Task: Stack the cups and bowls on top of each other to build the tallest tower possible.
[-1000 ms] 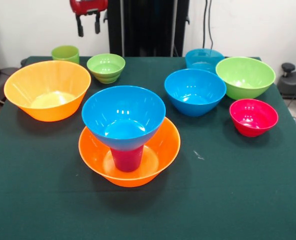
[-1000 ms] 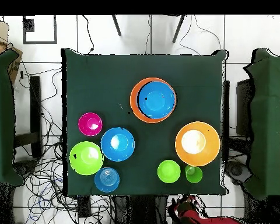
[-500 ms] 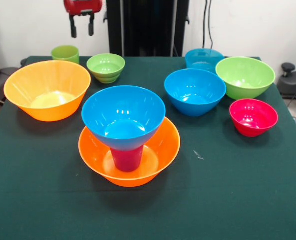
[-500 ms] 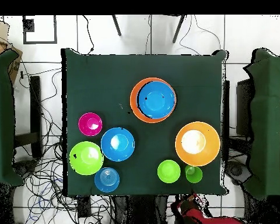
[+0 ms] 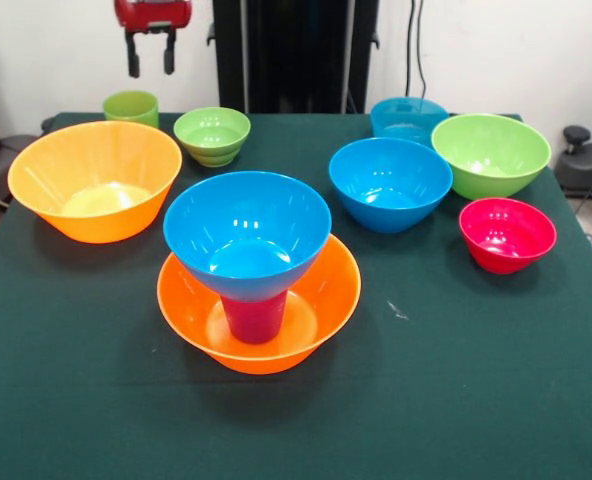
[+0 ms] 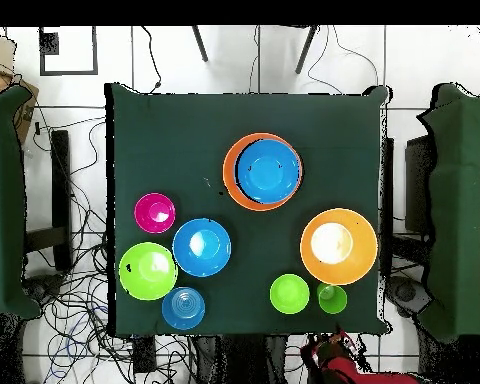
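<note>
The tower stands at the table's middle front: a wide orange bowl [image 5: 321, 318] holds a purple-magenta cup [image 5: 254, 318], and a blue bowl [image 5: 247, 235] sits on the cup. From above the tower [image 6: 268, 170] shows as blue ringed by orange. My gripper [image 5: 150, 57] hangs open and empty in the air at the top left, above and behind the light green cup [image 5: 131, 105]. In the overhead view the gripper [image 6: 329, 350] is off the table's edge, close to the green cup [image 6: 332, 298].
Loose on the green cloth are an orange bowl [image 5: 94, 180], a small lime bowl [image 5: 212, 135], a blue bowl [image 5: 390, 183], a teal bowl [image 5: 408, 118], a large lime bowl [image 5: 491, 152] and a red-pink bowl [image 5: 507, 233].
The gripper has drifted left in the front view, away from the table's back edge. The bowls and cups have not moved.
</note>
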Tool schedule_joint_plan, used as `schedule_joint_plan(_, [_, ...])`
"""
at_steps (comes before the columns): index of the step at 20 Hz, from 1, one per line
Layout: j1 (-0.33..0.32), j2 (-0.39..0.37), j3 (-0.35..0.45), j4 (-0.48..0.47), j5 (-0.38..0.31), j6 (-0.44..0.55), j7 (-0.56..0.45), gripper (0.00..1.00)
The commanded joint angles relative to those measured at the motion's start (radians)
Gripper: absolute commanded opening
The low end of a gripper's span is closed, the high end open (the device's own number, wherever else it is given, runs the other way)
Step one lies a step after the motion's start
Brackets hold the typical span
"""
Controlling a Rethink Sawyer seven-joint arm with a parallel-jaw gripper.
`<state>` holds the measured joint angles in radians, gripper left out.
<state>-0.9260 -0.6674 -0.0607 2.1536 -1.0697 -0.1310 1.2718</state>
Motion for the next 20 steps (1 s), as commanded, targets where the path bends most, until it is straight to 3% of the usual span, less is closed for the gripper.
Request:
schedule_joint_plan(1, [0.019,0.066,0.108,-0.111,-0.060,-0.002,0.089,1.00])
schedule_joint_plan(11, [0.076,0.115,0.058,-0.149,-0.037,-0.051,0.101,1.00])
schedule_joint_plan(20, [0.097,0.130,0.062,-0.160,-0.022,-0.073,0.114,1.00])
